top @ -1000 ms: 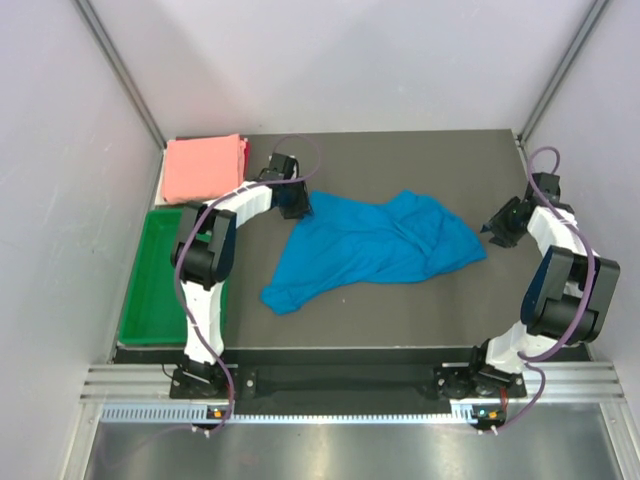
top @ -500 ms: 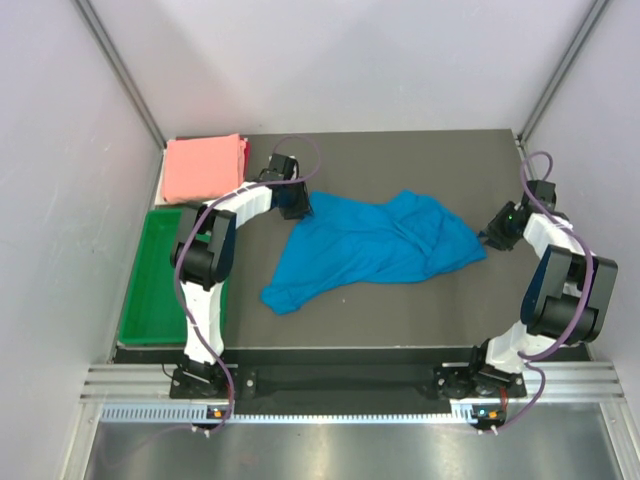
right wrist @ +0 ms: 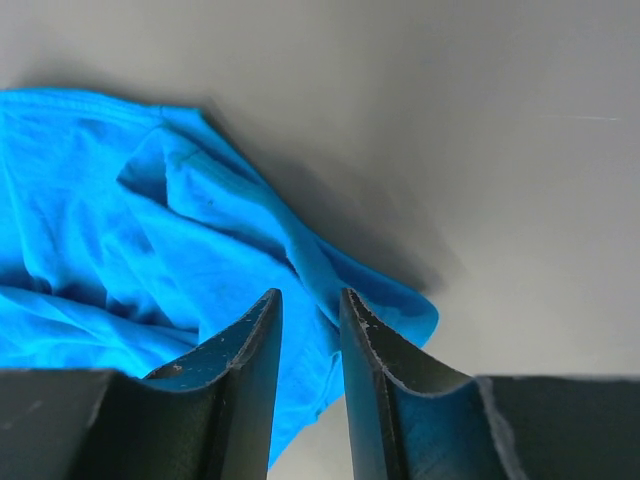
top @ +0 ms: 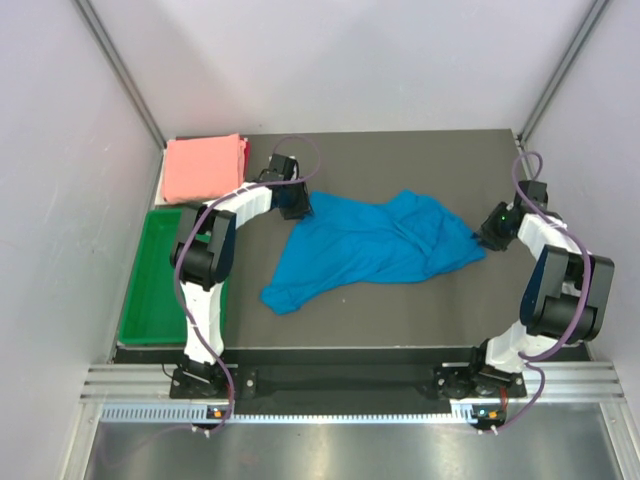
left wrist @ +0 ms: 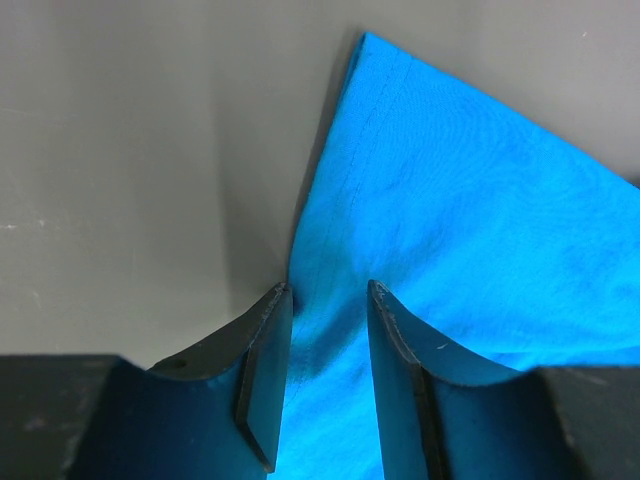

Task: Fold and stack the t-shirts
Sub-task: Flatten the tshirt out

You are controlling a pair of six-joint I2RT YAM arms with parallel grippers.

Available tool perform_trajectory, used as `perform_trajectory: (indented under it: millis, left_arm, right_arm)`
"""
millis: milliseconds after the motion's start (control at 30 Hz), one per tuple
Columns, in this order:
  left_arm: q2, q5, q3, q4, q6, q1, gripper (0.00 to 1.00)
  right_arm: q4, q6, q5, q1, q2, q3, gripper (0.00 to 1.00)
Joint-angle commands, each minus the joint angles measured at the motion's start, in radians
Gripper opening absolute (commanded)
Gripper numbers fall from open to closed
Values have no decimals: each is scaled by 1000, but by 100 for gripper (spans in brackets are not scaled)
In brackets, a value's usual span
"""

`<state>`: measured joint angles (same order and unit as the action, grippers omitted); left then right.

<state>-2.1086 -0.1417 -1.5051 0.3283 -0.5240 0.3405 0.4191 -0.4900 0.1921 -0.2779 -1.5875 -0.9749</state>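
Observation:
The bright blue t-shirt (top: 370, 250) lies crumpled and spread across the middle of the dark table. The salmon pink t-shirt (top: 203, 167) lies folded at the back left corner. My left gripper (top: 297, 205) is down at the blue shirt's back left corner; in the left wrist view its jaws (left wrist: 328, 295) stand a little apart with the blue cloth (left wrist: 450, 220) lying between them. My right gripper (top: 483, 238) is at the shirt's right edge; in the right wrist view its jaws (right wrist: 310, 295) stand narrowly apart over a fold of the blue cloth (right wrist: 100, 220).
A green plastic tray (top: 150, 285) stands at the left edge of the table, in front of the pink shirt. Grey walls and metal posts enclose the table at the back and sides.
My right gripper has moved left, from off the shirt's right side up to its right edge. The left gripper and the shirt have not moved.

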Motion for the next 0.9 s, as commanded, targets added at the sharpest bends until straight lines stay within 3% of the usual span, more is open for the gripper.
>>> perform_trajectory:
  millis: [0,233,300,333,400,867]
  left_arm:
    - [-14,7,46,69,13,8,41]
    - [-11,53,55,98,19,8,41]
    - [-10,71,55,106,22,8,41]
    - [-10,73,57,106,24,8,41]
    - [-10,70,57,106,24,8,41]
    - [-1,74,57,115,25,8,41]
  right_arm:
    - [-22,1,-5,28,15,8,30]
    - [18,-2,-34,43,20,-16,11]
    - [36,4,-48,45,26,-27,15]
    - [41,5,-59,45,27,-28,24]
    - [59,4,-62,46,24,-36,29]
    - [99,25,-155,69,73,-22,30]
